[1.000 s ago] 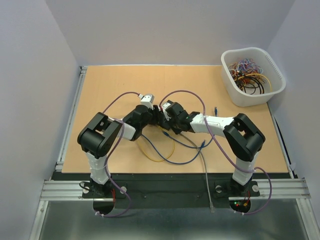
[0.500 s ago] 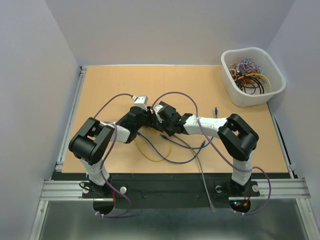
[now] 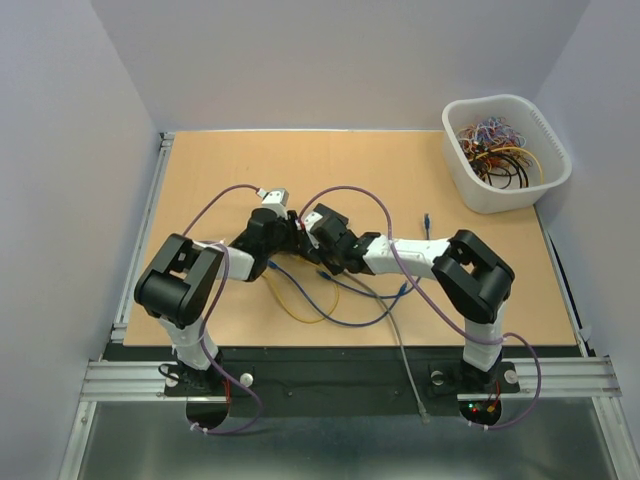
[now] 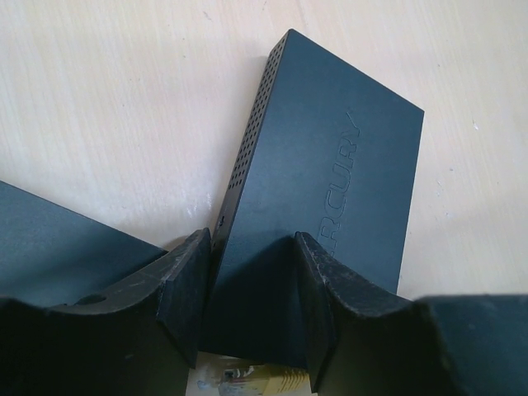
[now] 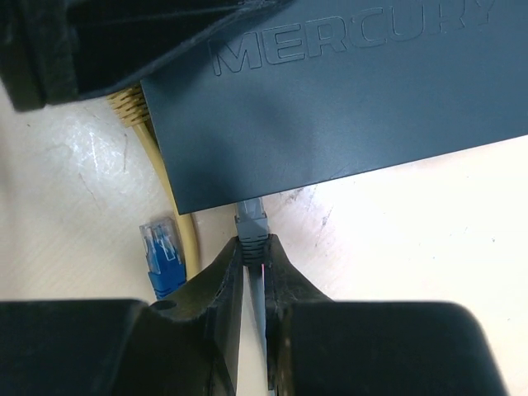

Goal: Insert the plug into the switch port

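The black Mercury switch [image 4: 330,165] lies flat on the table and also shows in the right wrist view [image 5: 346,99]. My left gripper [image 4: 252,305] is closed round its near corner, one finger [image 4: 186,289] against the perforated side and the other over the top face. My right gripper [image 5: 252,247] is shut on the grey plug [image 5: 252,224], whose tip sits at the switch's port face. In the top view the left gripper [image 3: 288,232] and right gripper [image 3: 312,238] meet mid-table and hide the switch.
A yellow plug [image 5: 129,103] lies loose on the table by the switch's corner, and a loose blue plug [image 5: 162,256] lies next to it. Blue [image 3: 340,318], yellow [image 3: 300,312] and grey [image 3: 400,340] cables trail toward the near edge. A white bin [image 3: 465,175] of cables stands back right.
Both grippers, with the switch between them, have shifted left and slightly away from the bases. The grey cable has swung left with them.
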`<state>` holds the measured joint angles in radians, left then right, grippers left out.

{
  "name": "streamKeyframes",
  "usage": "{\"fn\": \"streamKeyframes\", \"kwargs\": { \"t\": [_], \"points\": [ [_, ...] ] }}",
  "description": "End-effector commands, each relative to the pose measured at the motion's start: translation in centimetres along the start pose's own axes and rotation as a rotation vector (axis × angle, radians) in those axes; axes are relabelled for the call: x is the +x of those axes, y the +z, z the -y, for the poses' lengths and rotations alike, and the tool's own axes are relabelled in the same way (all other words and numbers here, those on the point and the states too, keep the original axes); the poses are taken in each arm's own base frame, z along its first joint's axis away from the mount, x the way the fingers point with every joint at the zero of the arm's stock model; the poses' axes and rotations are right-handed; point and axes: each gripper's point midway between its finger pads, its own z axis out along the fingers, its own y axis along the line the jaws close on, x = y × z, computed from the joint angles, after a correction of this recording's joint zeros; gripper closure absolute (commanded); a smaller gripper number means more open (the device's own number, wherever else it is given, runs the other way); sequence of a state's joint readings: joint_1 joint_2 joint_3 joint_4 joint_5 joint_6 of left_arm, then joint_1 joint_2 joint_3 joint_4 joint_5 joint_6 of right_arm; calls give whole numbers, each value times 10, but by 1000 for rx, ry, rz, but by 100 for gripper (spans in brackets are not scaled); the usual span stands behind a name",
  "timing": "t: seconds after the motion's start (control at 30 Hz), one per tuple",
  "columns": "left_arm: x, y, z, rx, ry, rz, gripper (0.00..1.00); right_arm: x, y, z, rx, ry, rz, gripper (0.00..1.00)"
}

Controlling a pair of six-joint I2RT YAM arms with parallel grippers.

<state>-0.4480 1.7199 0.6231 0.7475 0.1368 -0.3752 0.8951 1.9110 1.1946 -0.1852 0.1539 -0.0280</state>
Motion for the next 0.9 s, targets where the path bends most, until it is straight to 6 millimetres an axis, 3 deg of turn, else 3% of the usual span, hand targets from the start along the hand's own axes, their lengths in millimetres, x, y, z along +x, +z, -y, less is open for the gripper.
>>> {"fn": "streamKeyframes", "kwargs": {
  "t": [0.0, 0.1, 0.2, 0.3, 0.43, 0.47, 0.63, 0.67, 0.7, 0.73, 0.87],
  "points": [
    [94, -26, 38, 176, -62, -388, 50, -81, -3, -83, -276, 32, 348, 88],
    [89, -21, 37, 173, -59, -386, 50, -77, -4, -83, -272, 32, 340, 79],
    [81, -16, 36, 170, -54, -376, 50, -75, -8, -78, -239, 36, 342, 58],
    [73, -14, 34, 160, -53, -371, 50, -74, -15, -66, -183, 43, 342, 46],
    [49, -11, 34, 124, -18, -337, 50, -68, -31, -48, -108, 46, 331, 40],
    [48, -12, 33, 112, -13, -342, 50, -59, -33, -45, -94, 46, 311, 39],
    [24, -8, 36, 101, 6, -304, 50, -64, -65, -28, -32, 101, 349, 30],
    [22, -8, 36, 101, 5, -302, 50, -69, -80, -22, -18, 114, 376, 28],
    [18, -8, 38, 104, 5, -292, 50, -76, -96, -11, 22, 144, 416, 24],
    [16, -8, 38, 102, 6, -287, 50, -72, -94, -6, 53, 158, 407, 21],
    [9, -13, 39, 97, 2, -263, 50, -77, -130, 28, 171, 247, 474, 12]
  ]
}}
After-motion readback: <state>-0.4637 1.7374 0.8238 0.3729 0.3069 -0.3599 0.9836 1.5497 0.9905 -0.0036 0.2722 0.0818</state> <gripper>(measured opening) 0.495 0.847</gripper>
